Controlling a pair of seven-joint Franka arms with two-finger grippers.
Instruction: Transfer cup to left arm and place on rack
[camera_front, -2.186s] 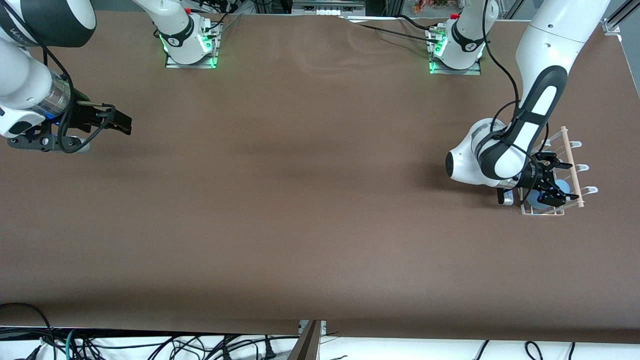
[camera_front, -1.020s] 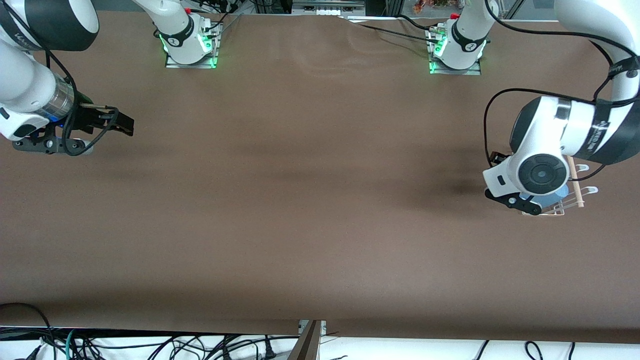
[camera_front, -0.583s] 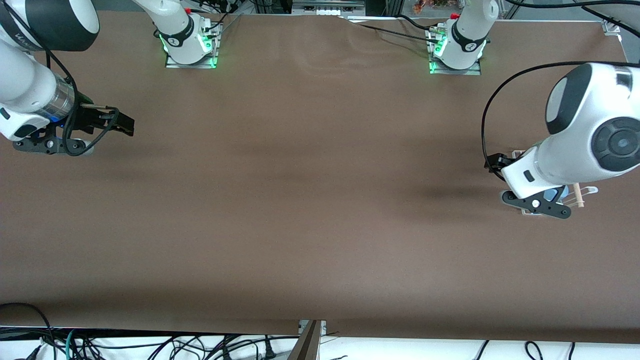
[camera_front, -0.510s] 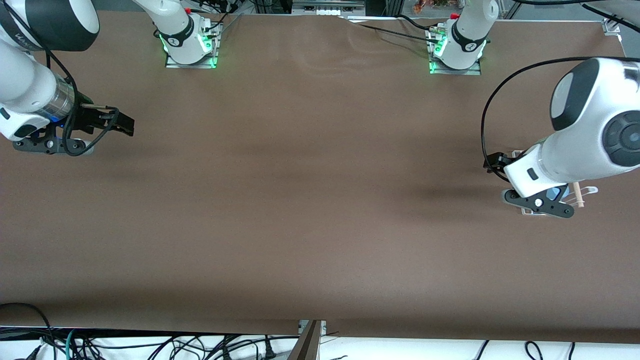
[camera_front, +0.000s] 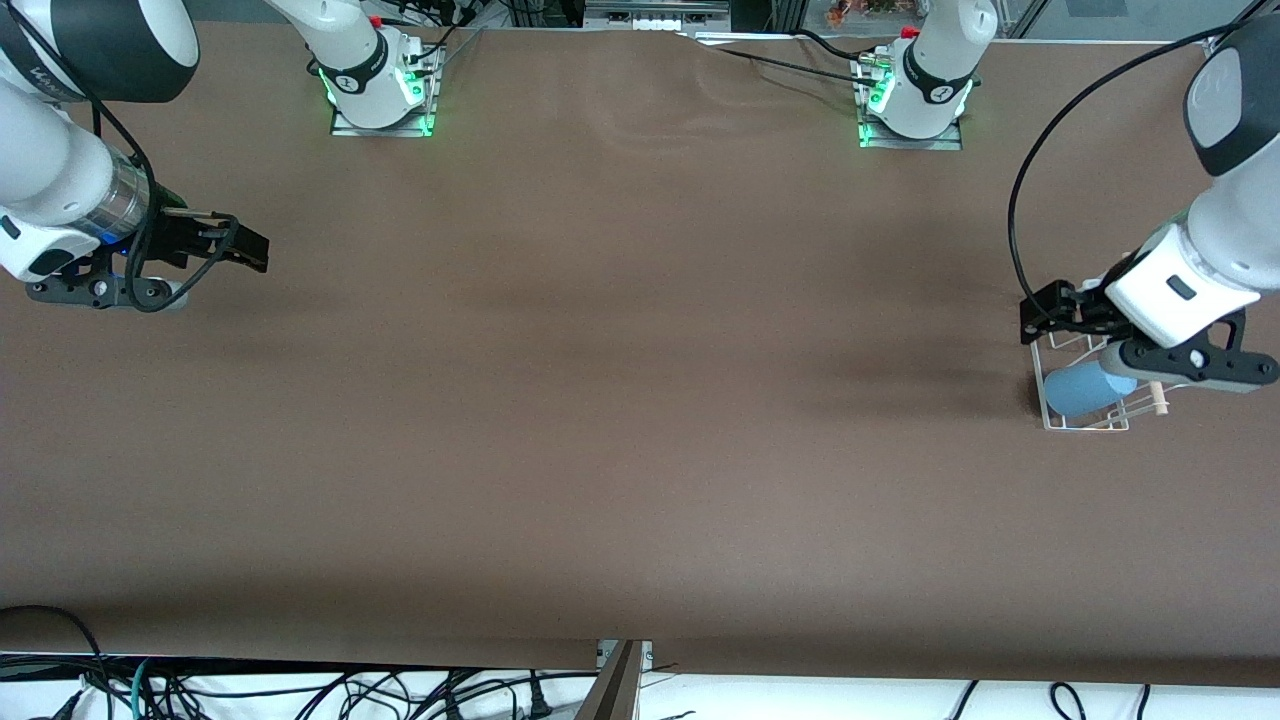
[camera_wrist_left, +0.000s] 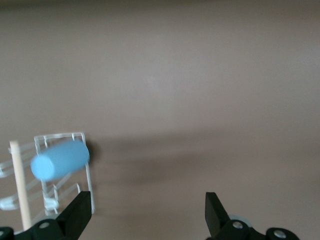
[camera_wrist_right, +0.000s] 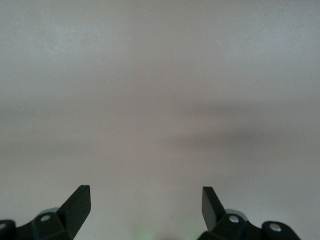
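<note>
The small light-blue plastic cup lies on its side on the little white wire rack with a wooden stick, low at the frame's right edge. The left arm's black gripper hangs high above the rack, jaws wide and empty. The right arm's black gripper waits over the brown table at the upper left, jaws wide too.

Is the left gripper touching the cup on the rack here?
Apart. The left wrist view shows the left gripper with jaws open and empty, bare table between them, while the cup lies on the rack, clear of both.
</note>
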